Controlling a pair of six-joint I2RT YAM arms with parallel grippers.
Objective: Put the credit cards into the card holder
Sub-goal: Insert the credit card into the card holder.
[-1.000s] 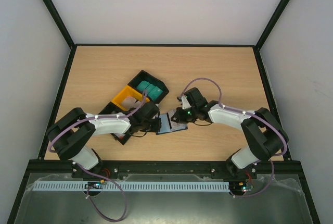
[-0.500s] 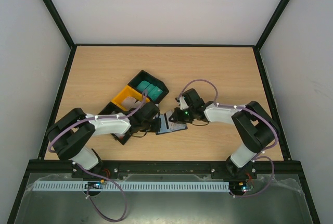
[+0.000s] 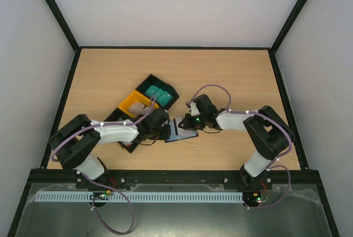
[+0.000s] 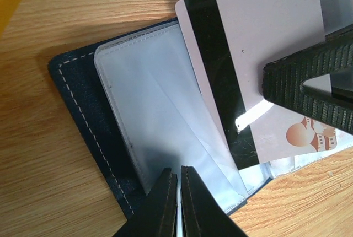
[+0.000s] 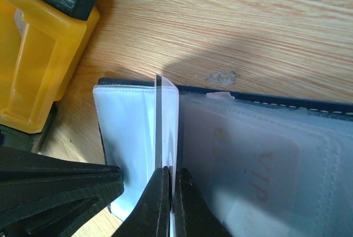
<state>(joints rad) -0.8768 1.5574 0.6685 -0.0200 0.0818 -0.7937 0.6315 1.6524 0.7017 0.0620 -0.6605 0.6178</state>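
Note:
The card holder [image 3: 180, 131] lies open on the table between both arms, dark navy with clear sleeves [image 4: 160, 110]. My right gripper [image 5: 172, 172] is shut on a whitish credit card [image 4: 259, 49] with a black stripe. That card stands on edge [image 5: 165, 116] over the card holder, its lower corner among the sleeves. My left gripper [image 4: 178, 172] is shut, with its tips resting on a clear sleeve near the card holder's edge. A card with faint red marks [image 5: 265, 176] shows through the right-hand sleeves. Teal credit cards [image 3: 157, 93] lie in the tray.
A black-and-yellow tray [image 3: 136, 104] stands just left of the card holder, its yellow compartment [image 5: 38, 66] close to the left gripper. The right gripper's ribbed fingers [image 4: 300, 82] hang over the card. Black frame rails border the table.
The right arm has folded in and its gripper has edged a little left toward the card holder with the card. The left arm has stayed put.

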